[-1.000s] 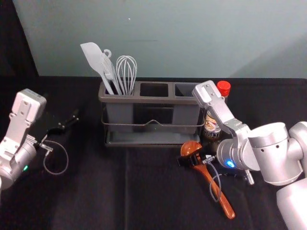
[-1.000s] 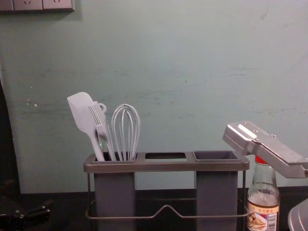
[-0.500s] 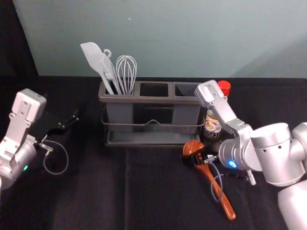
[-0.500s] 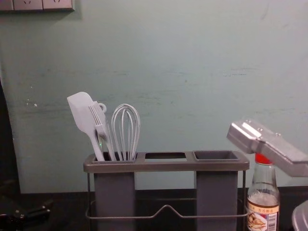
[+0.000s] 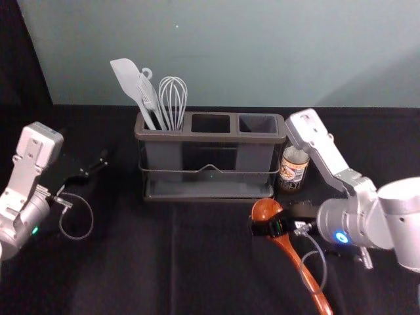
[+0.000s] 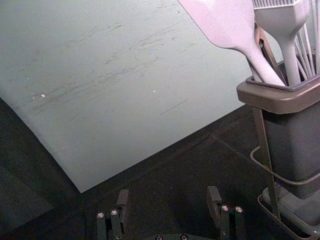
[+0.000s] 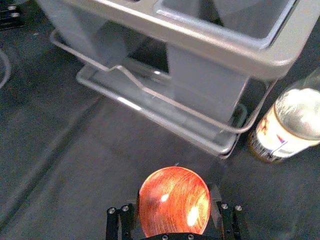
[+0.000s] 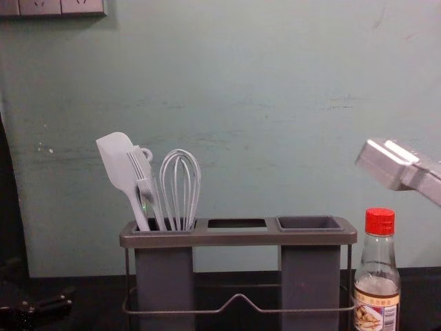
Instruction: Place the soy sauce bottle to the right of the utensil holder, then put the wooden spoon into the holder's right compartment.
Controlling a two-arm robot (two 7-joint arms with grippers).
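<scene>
In the head view my right gripper (image 5: 274,227) is shut on the wooden spoon's bowl, in front of the holder's right end; the handle slants toward the near right. In the right wrist view the spoon's bowl (image 7: 175,200) shows between the fingers of my right gripper (image 7: 175,206). The soy sauce bottle (image 8: 377,272) stands upright just right of the utensil holder (image 8: 238,238), its red cap visible. The holder's right compartment (image 5: 258,123) is empty. My left gripper (image 5: 93,168) stays parked at the left, open in the left wrist view (image 6: 168,200).
A white spatula (image 5: 125,77), a brush and a whisk (image 5: 173,98) stand in the holder's left compartment. A wall (image 8: 241,89) rises behind the table. The right forearm (image 5: 354,220) reaches in from the right, in front of the bottle.
My right gripper has shifted right and nearer the table's front, and the spoon has moved along with it. The bottle's cap is now uncovered in the chest view. The left arm is unmoved.
</scene>
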